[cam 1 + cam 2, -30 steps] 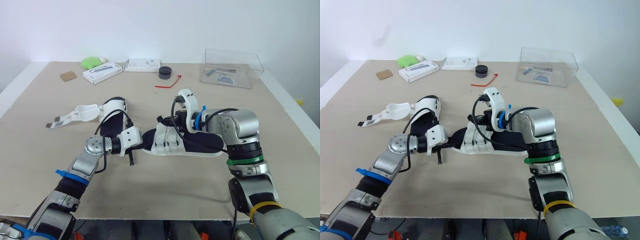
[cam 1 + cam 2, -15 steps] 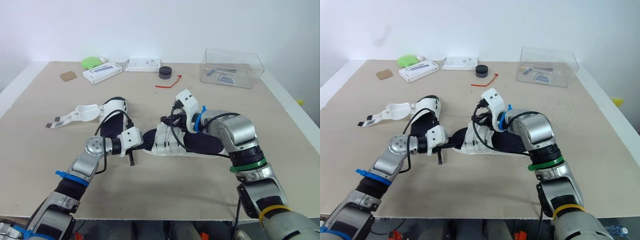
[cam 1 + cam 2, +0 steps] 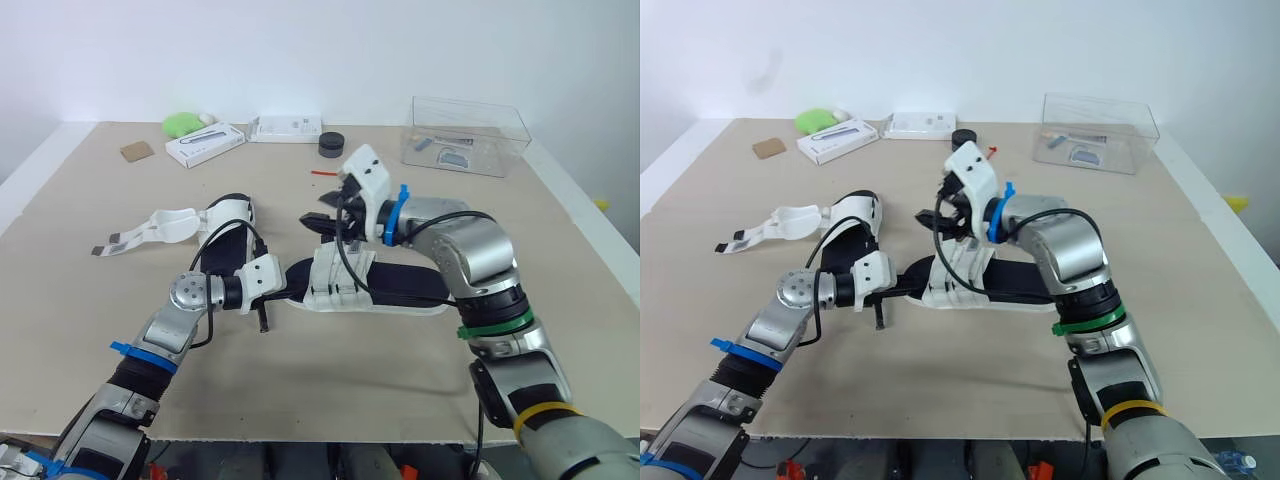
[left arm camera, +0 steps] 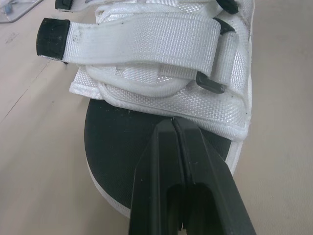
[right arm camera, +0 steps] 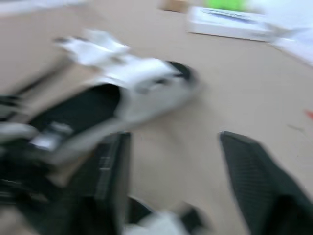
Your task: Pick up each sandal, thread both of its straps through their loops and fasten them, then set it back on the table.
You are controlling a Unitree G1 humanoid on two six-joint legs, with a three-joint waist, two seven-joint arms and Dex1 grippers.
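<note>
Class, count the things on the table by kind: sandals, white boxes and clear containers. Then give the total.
Sandals: 2, the near sandal and the far sandal
White boxes: 2, the left white box and the right white box
Clear containers: 1, the clear container
Total: 5

the near sandal (image 3: 400,287) is showing white ribbed-weave straps (image 4: 146,44) over a black footbed (image 4: 122,147). the far sandal (image 3: 228,212) is showing the same white and black. the table (image 3: 330,390) is looking plain beige.
</note>
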